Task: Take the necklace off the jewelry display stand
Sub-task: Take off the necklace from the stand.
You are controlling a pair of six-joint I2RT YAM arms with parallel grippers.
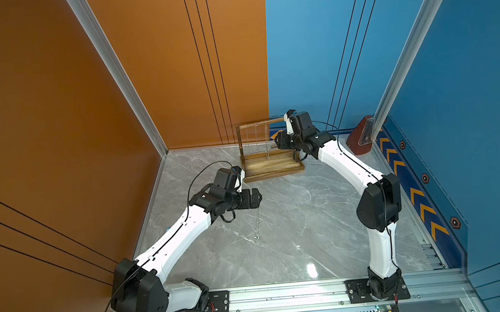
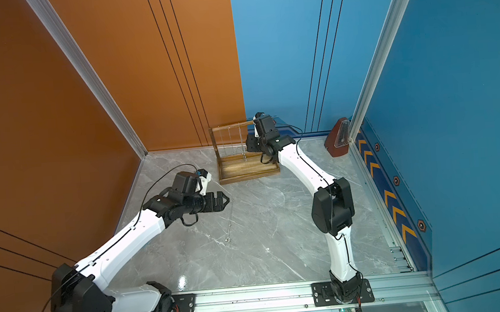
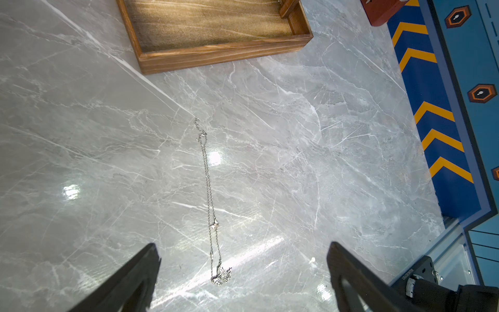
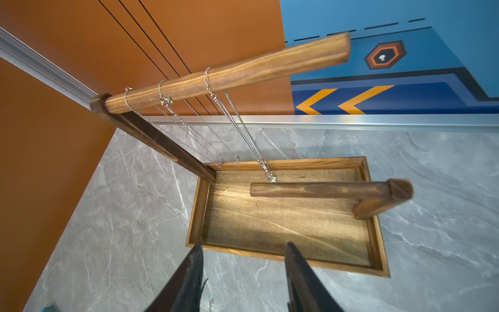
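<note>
The left gripper [image 3: 243, 244] stands wide open and empty above a silver necklace [image 3: 209, 194], which lies stretched on the marble table [image 3: 324, 162] near the jewelry display stand [image 3: 224, 54]. The right gripper [image 4: 244, 244] is half open and empty, facing the long crossbar [image 4: 256, 64], where three chains [image 4: 167, 101] hang.

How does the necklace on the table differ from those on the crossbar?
The thin silver chain necklace lies stretched flat on the grey marble table; the three hanging silver chains loop over the brown wooden jewelry display stand's long crossbar. It lies alone; they hang side by side. All are fine chains.
</note>
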